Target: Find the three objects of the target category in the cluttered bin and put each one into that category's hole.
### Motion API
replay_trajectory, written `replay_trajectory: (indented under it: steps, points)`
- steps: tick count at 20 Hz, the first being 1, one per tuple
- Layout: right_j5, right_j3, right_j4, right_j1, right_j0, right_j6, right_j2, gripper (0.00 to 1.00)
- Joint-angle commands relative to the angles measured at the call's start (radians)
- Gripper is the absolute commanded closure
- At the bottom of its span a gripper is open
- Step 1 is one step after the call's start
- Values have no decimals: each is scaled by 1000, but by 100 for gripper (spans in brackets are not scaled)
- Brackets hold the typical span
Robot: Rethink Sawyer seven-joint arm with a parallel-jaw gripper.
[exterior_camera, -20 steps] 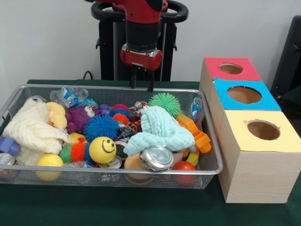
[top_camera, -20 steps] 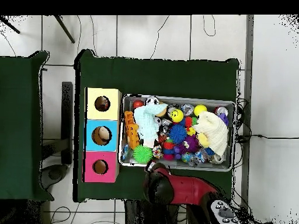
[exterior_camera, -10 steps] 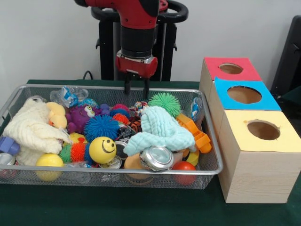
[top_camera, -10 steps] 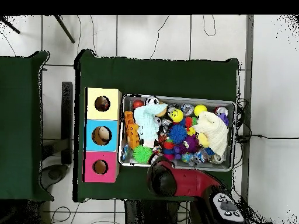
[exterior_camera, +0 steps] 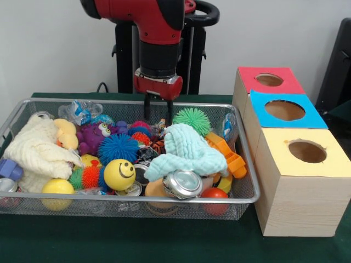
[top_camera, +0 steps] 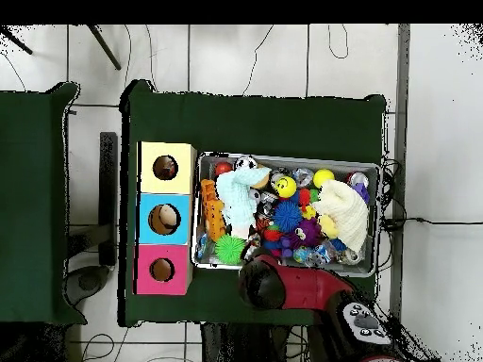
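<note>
The wire mesh bin (exterior_camera: pixel 131 199) is full of toys and cloths; it also shows in the overhead view (top_camera: pixel 288 157). My gripper (exterior_camera: pixel 158 119) hangs open and empty over the bin's far middle, fingertips just above the clutter. A small whitish fabric piece with coloured blotches (exterior_camera: pixel 160 127) peeks out between the fingertips, left of the green spiky ball (exterior_camera: pixel 192 118). Other such pieces are hidden. The round hole (exterior_camera: pixel 307 151) in the pale yellow panel of the largest wooden box is at the right; it also shows in the overhead view (top_camera: pixel 165 168).
A mint cloth (exterior_camera: pixel 189 150) lies mid-bin and a cream cloth (exterior_camera: pixel 35 150) at the left. A purple monster (exterior_camera: pixel 93 137), blue spiky ball (exterior_camera: pixel 118 147), smiley ball (exterior_camera: pixel 119 174) and can (exterior_camera: pixel 182 183) crowd the bin. Blue-panelled (exterior_camera: pixel 285 110) and red-panelled (exterior_camera: pixel 269 80) boxes stand behind the yellow one.
My gripper has come down and slightly to the left in the front view, from behind the bin's far rim to just above the clutter. The bin's contents have not moved.
</note>
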Motion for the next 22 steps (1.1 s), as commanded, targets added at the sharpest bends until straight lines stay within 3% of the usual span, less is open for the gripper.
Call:
replay_trajectory:
  steps: [1,10,22]
  points:
    - [-89,-112,-20,59,22,73,4,0]
    - [-115,-95,8,72,53,105,9,0]
    - [-176,-124,44,136,113,126,-49,0]
